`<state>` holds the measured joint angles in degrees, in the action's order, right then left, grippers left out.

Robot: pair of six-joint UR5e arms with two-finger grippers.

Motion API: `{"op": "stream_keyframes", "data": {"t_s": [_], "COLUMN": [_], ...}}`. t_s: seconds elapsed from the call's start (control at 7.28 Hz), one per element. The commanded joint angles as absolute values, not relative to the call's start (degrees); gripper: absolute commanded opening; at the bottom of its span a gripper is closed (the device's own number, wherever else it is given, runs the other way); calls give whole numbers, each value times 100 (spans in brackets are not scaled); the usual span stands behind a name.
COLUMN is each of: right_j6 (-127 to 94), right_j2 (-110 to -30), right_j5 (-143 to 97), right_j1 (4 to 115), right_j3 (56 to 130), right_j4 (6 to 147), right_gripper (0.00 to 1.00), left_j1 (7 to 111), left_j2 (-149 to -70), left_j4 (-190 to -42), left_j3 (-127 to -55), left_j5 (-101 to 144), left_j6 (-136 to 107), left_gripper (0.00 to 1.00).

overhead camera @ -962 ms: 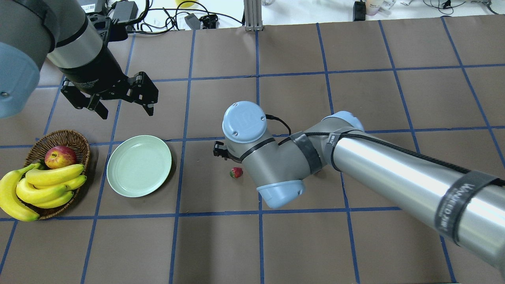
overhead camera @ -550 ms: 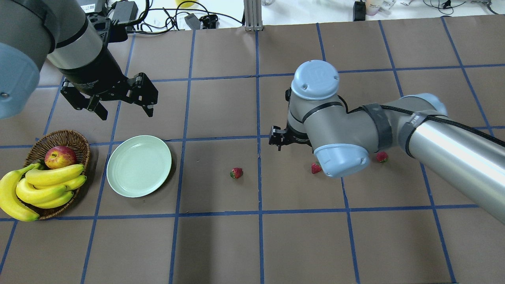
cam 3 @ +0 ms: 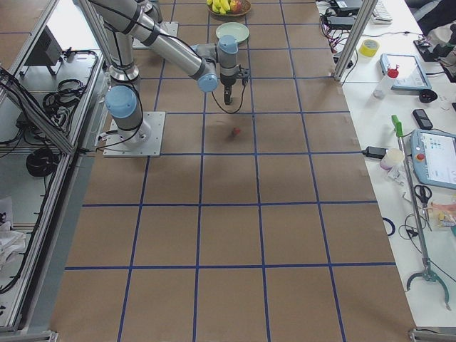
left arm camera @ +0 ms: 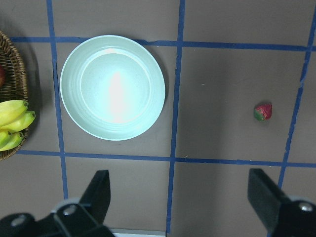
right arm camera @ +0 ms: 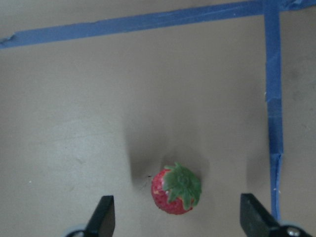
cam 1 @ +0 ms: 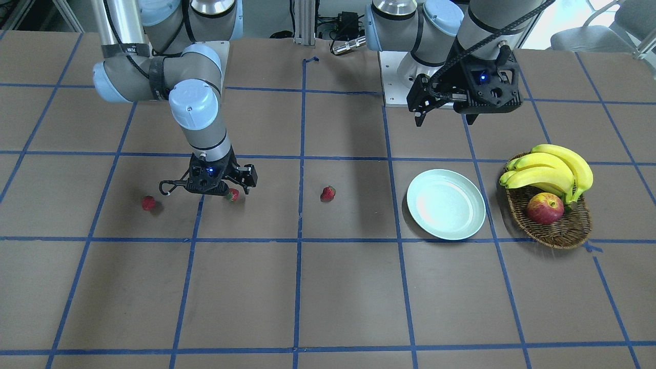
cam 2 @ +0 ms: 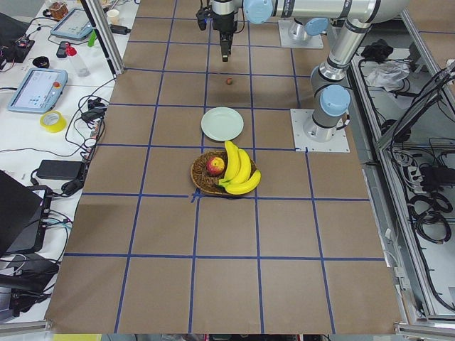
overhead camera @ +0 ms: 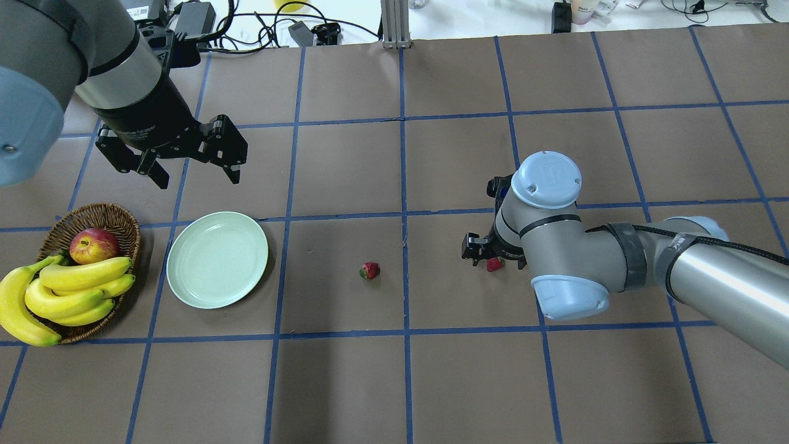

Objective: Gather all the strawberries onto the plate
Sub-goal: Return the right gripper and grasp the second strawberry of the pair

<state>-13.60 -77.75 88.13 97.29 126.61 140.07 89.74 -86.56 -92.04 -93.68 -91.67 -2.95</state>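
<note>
Just below right end effector (right arm camera: 176,207), strawberry (right arm camera: 175,190)

Three red, green-capped strawberries (cam 1: 328,193) lying in row, well apart, all outside round mint plate (cam 1: 446,205).

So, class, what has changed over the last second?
The right arm swept from the strawberry nearest the plate to the next one, and its open jaws now flank it. Nothing gripped. The left arm, plate and strawberries stayed put.
</note>
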Motion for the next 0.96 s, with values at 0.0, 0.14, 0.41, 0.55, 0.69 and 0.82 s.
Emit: {"op": "stream_keyframes", "data": {"t_s": [0.0, 0.14, 0.41, 0.55, 0.69, 0.82], "right_j6": [-1345, -1336, -1580, -2217, -2746, -3369], "right_j2": [-7743, -7752, -7787, -7813, -7761, -7648], "right_j5": [8850, 8833, 8781, 8580, 8561, 8561], "right_j1": [9721, 9721, 9729, 9912, 10610, 11139], "right_j3": [12709, 12683, 12211, 11686, 11141, 10770], "right_j4": [14089, 14080, 13967, 13418, 13064, 13087], "right_gripper": [25, 15, 7, 7, 8, 9], "left_j1": [8974, 8974, 8974, 8974, 8965, 8965], "left_j2": [-8631, -8622, -8622, -8622, -8622, -8622], "left_j4": [-9211, -9202, -9193, -9176, -9176, -9184], "left_j3": [-9421, -9448, -9448, -9448, -9448, -9448], "left_j5": [-9167, -9210, -9299, -9299, -9299, -9308], "left_j6": [-290, -290, -290, -290, -290, -290], "left_gripper": [100, 100, 100, 100, 100, 100]}}
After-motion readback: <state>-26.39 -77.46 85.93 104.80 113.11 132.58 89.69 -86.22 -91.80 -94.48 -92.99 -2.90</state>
